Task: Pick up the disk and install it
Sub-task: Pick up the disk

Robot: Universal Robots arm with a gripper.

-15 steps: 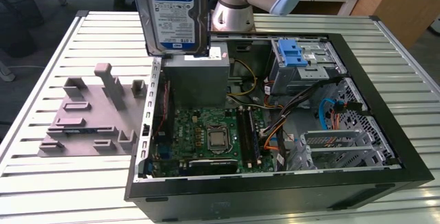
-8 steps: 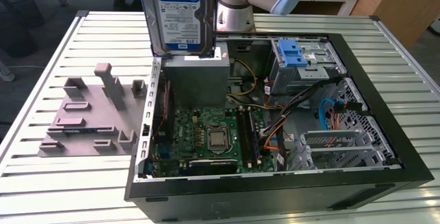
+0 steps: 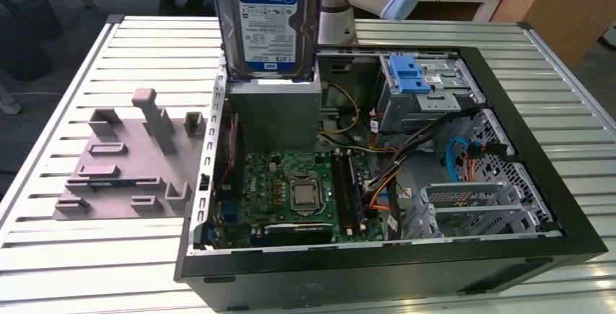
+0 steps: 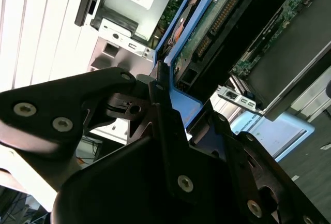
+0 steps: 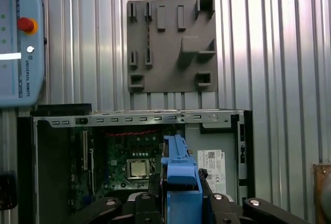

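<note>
Fingers clamped on the blue bracket of the disk in the second wrist view, one on each side, green circuit-board face of the disk turned toward the camera. In the first wrist view, disk edge-on, pinched between the fingers, over the open computer case, motherboard inside it, grey fixture plate outside it on the slatted desk. In the exterior view, disk upright, label outward, just above the grey power supply box inside the case, well apart from the blue-latched drive cage toward the exterior view's right
</note>
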